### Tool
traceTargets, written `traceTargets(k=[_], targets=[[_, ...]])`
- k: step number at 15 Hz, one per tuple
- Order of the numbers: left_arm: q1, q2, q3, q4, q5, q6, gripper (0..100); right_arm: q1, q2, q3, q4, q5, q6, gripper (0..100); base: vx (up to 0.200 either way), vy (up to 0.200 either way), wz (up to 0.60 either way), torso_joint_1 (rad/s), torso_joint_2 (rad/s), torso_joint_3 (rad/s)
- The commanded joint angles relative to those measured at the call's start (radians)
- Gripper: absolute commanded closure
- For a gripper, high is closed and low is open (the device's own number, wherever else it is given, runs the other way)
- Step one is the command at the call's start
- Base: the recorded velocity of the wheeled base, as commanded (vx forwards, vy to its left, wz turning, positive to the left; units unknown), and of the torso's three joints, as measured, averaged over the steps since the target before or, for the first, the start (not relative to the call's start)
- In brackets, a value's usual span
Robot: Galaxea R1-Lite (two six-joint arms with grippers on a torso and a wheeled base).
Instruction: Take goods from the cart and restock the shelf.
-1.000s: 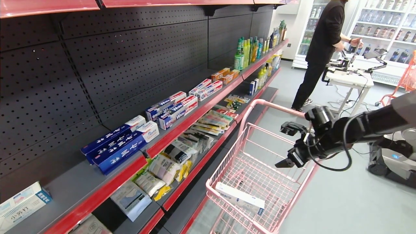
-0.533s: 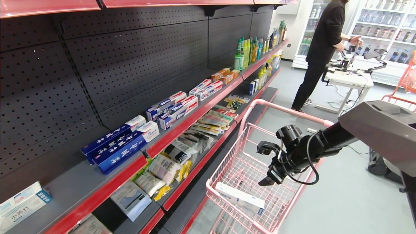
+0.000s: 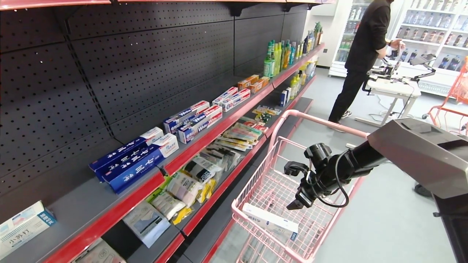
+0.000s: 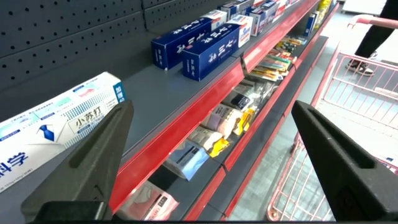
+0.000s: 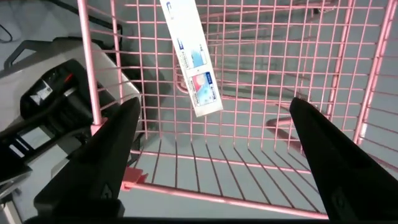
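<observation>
The right gripper (image 3: 294,204) has been lowered into the cart (image 3: 255,181), jaws spread wide and empty above the box (image 3: 270,221) on its floor; the left gripper (image 4: 211,124), jaws likewise released, is held beside the shelf (image 4: 168,99)

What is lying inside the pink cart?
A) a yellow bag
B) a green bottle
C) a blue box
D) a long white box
D: a long white box lies flat on the wire floor of the pink cart, with nothing else showing in the basket beside it.
</observation>
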Motion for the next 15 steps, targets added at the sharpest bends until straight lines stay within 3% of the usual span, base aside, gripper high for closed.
traceTargets(k=[1, 9, 15], targets=[[0.0, 0.001, 0.0, 0.0, 0.0, 0.0, 0, 0.013, 0.022, -0.016, 0.0, 0.0, 0.001, 0, 0.0, 0.0, 0.0, -0.129, 0.28, 0.149], [0.0, 0.001, 0.0, 0.0, 0.0, 0.0, 0, 0.05, 0.066, -0.047, 0.002, 0.0, -0.008, 0, 0.0, 0.0, 0.0, -0.148, 0.32, 0.176], [0.0, 0.001, 0.0, 0.0, 0.0, 0.0, 0, 0.041, 0.065, -0.042, 0.006, 0.0, -0.093, 0, 0.0, 0.0, 0.0, -0.159, 0.35, 0.194]])
